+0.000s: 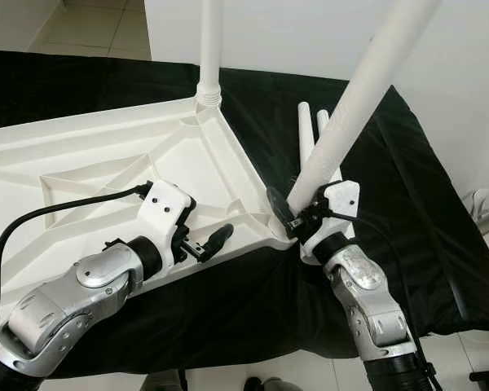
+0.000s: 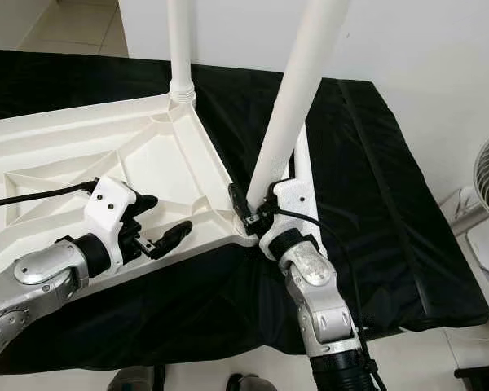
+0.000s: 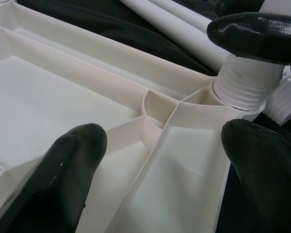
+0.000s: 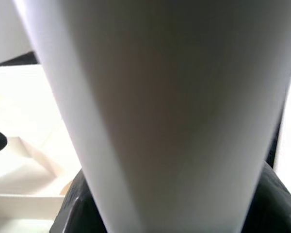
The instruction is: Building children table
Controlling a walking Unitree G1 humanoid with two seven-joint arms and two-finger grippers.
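Silver forearms sit closest, and the right gripper (image 1: 293,213) is clamped low on a white table leg (image 1: 354,98), its fingers closed around the tube just above the threaded end, which meets the near corner socket of the upturned white tabletop (image 1: 81,175). That leg leans toward the gripper instead of standing straight. Beside it, the left gripper (image 1: 205,243) hovers with fingers spread over the tabletop's ribbed underside, just short of the same corner. One leg (image 1: 209,49) already stands upright in the far corner, and two spare legs (image 1: 307,130) lie on the black cloth (image 1: 407,204) beyond. Hollow plastic looks light, stiff and slick; gripping near the thread gives best control.
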